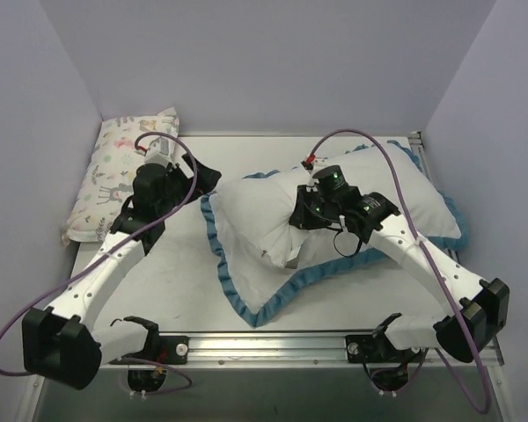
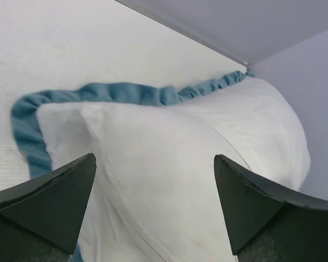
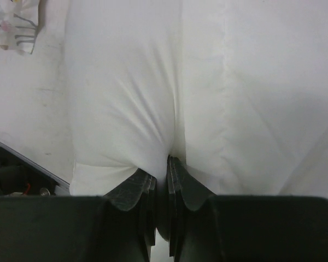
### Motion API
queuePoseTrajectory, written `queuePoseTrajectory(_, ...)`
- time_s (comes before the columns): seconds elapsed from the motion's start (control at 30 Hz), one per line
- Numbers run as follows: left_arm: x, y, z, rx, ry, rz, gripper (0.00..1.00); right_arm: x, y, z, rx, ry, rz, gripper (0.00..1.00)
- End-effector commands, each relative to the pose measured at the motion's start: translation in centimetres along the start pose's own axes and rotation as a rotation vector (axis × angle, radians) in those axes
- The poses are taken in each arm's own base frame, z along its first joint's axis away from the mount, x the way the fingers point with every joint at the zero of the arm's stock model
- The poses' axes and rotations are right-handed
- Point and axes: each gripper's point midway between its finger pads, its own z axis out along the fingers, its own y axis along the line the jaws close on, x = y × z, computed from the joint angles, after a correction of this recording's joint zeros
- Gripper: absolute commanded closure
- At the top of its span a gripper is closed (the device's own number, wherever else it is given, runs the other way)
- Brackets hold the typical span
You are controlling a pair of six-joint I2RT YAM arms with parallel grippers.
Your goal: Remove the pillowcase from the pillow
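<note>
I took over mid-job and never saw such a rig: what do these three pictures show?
Two robot arms are bolted to a table. The top picture looks down from behind them; the other two come from a camera on each wrist. On the table lie a big white pillow with its blue-ruffled pillowcase and a small animal-print pillow. The left pincer is open, holding nothing, facing the big pillow. The right pincer is shut on a fold of white cloth; case or pillow, I cannot tell.

Soft even light, wrist close-ups blurred
</note>
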Motion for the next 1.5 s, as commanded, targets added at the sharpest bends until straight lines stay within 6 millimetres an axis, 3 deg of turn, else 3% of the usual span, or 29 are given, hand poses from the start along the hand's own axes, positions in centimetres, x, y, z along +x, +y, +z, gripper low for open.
queuePoseTrajectory(0.0, 3.7, -0.4, -2.1, -0.042, 0.053, -0.041, 0.03, -4.3, 3.3, -0.1, -0.13, -0.065, 0.013, 1.0)
queuePoseTrajectory(0.03, 5.6, -1.6, -2.7, -0.009, 0.086, -0.028, 0.03, -4.7, 3.8, 0.0, -0.145, -0.064, 0.02, 1.0)
queuePoseTrajectory(0.17, 9.0, -3.0, -3.6, 0.047, 0.162, -0.099, 0.02, -6.1, 4.9, 0.7, -0.177, -0.072, 0.029, 1.0)
queuePoseTrajectory(0.2, 10.2, -2.5, -3.7, 0.044, 0.183, -0.108, 0.02, -6.3, 5.0, 0.7, -0.181, -0.075, 0.03, 1.0)
queuePoseTrajectory(0.27, 11.1, -4.1, -4.7, 0.119, 0.196, -0.156, 0.03, -6.5, 5.2, 0.9, -0.179, -0.075, 0.033, 1.0)
queuePoseTrajectory(0.33, 12.4, -3.5, -5.3, 0.116, 0.221, -0.181, 0.02, -6.8, 5.4, 0.9, -0.185, -0.083, 0.035, 1.0)
queuePoseTrajectory(0.37, 11.6, -4.3, -5.7, 0.156, 0.194, -0.209, 0.02, -6.8, 5.4, 1.1, -0.184, -0.078, 0.034, 1.0)
queuePoseTrajectory(0.53, 12.9, -4.0, -6.4, 0.23, 0.189, -0.299, 0.03, -6.6, 6.0, 1.5, -0.197, -0.071, 0.035, 1.0)
queuePoseTrajectory(0.63, 12.0, -6.3, -6.7, 0.377, 0.159, -0.344, 0.03, -6.3, 6.4, 1.7, -0.197, -0.068, 0.029, 1.0)
queuePoseTrajectory(0.83, 13.5, -7.9, -6.8, 0.462, 0.208, -0.358, 0.02, -6.5, 6.6, 2.1, -0.195, -0.067, 0.029, 1.0)
queuePoseTrajectory(0.93, 12.9, -9.3, -7.3, 0.531, 0.184, -0.341, 0.03, -6.1, 7.2, 2.6, -0.193, -0.055, 0.019, 1.0)
queuePoseTrajectory(1.03, 13.3, -9.7, -6.4, 0.529, 0.203, -0.312, 0.03, -5.9, 8.0, 2.8, -0.2, -0.052, 0.006, 1.0)
queuePoseTrajectory(1.17, 14.5, -8.9, -3.2, 0.469, 0.242, -0.3, 0.03, -6.0, 9.2, 2.8, -0.217, -0.052, -0.003, 1.0)
queuePoseTrajectory(1.27, 13.1, -8.6, -1.1, 0.453, 0.211, -0.323, 0.03, -6.2, 9.9, 2.6, -0.238, -0.052, -0.006, 1.0)
queuePoseTrajectory(1.3, 12.7, -8.5, -0.6, 0.451, 0.2, -0.327, 0.07, -6.2, 10.1, 2.5, -0.245, -0.05, -0.008, 1.0)
queuePoseTrajectory(1.33, 11.2, -9.5, -0.3, 0.485, 0.169, -0.328, 0.19, -6.0, 10.2, 2.7, -0.251, -0.04, -0.009, 1.0)
queuePoseTrajectory(1.37, 11.2, -9.6, 0.4, 0.484, 0.18, -0.326, 0.59, -5.9, 10.2, 2.9, -0.252, -0.035, -0.013, 1.0)
queuePoseTrajectory(1.43, 9.7, -10.2, 1.8, 0.481, 0.171, -0.317, 1.0, -6.1, 10.2, 2.9, -0.259, -0.027, -0.034, 1.0)
queuePoseTrajectory(1.47, 9.3, -10.3, 2.4, 0.464, 0.171, -0.305, 1.0, -5.9, 9.3, 3.3, -0.227, -0.002, -0.029, 1.0)
